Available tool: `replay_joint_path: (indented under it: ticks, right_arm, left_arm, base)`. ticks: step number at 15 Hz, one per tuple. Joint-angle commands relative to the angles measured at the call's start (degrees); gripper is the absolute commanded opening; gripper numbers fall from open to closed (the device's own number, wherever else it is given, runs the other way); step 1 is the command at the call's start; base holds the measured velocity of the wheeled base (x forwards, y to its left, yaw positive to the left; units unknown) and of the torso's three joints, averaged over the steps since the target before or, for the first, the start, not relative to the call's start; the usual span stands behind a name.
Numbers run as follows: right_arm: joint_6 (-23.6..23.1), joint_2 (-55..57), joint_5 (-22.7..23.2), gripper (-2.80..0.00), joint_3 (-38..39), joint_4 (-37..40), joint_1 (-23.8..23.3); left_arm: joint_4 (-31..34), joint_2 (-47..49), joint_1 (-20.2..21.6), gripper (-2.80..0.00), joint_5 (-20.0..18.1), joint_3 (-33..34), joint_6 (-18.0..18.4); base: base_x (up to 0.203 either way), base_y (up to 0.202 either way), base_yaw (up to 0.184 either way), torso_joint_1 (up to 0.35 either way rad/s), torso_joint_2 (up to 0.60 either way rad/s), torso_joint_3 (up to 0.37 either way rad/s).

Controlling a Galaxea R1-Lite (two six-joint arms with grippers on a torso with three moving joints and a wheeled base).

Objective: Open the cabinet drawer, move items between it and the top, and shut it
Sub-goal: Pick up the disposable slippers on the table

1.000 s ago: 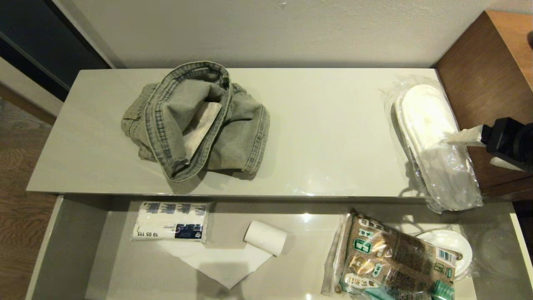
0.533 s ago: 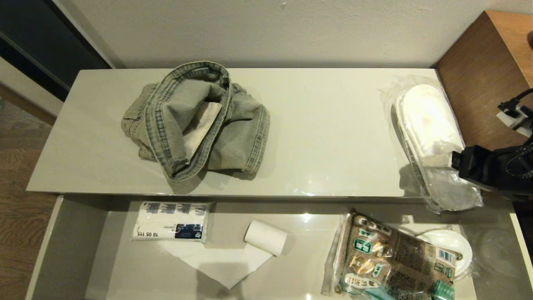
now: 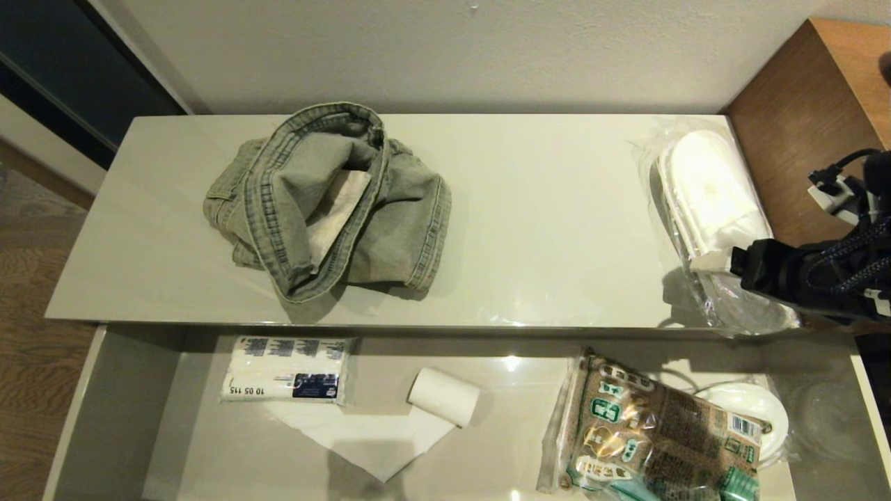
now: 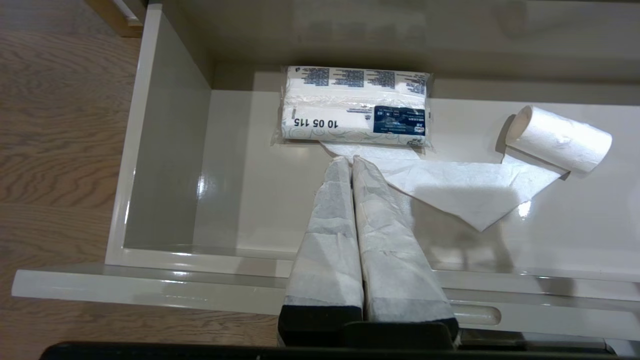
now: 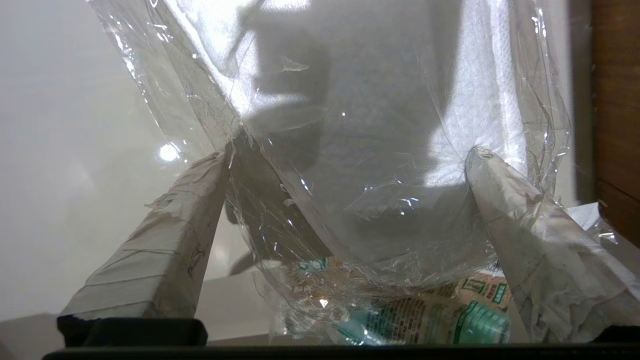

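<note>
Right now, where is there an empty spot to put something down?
On the top, the wide bare stretch between the denim garment and the wrapped slippers. In the drawer, the left end beside the tissue pack. Its right end is crowded by the brown packet; the right gripper straddles the slippers.

Soft, fairly dim indoor light falls from above. The glossy top (image 3: 543, 209) throws small white glints near its front edge, and the drawer (image 4: 240, 200) floor mirrors bright spots too. The denim garment (image 3: 327, 198) casts a dark shadow toward the front edge. In the right wrist view the clear wrap (image 5: 380, 150) sparkles with glare and carries a broad dark shadow; the background there is hazy.
</note>
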Motion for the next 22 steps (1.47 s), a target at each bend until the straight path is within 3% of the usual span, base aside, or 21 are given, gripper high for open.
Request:
replay_joint_path:
  ticks: [1,3,10,11,17,22]
  right_arm:
    - [0.2,1.8,-1.8,0.00,-0.2,-0.1,0.0]
    - [0.6,3.8,-5.5,0.00,0.0,-0.4,0.0]
    - [0.7,6.4,-5.8,0.00,2.7,-0.4,0.0]
    - [0.7,6.4,-5.8,-2.80,2.8,-0.4,0.0]
    - [0.8,3.0,-4.8,-2.80,2.2,0.6,0.1]
    - [1.4,-0.6,-3.3,-2.80,0.8,6.0,2.0]
  left_arm:
    - [0.0,0.0,0.0,-2.80,0.0,0.1,0.0]
    - [0.0,-0.1,0.0,-2.80,0.0,0.1,0.0]
    - [0.0,0.0,0.0,-2.80,0.0,0.1,0.0]
    - [0.0,0.0,0.0,-2.80,0.0,0.1,0.0]
    - [0.0,0.0,0.0,-2.80,0.0,0.1,0.0]
    - [0.0,0.0,0.0,-2.80,0.0,0.1,0.0]
  base:
    - [0.000,0.000,0.000,0.000,0.00,0.000]
    - [0.000,0.000,0.000,0.000,0.00,0.000]
    - [0.000,0.000,0.000,0.000,0.00,0.000]
    - [0.000,0.000,0.000,0.000,0.00,0.000]
    - [0.000,0.000,0.000,0.000,0.00,0.000]
    - [0.000,0.000,0.000,0.000,0.00,0.000]
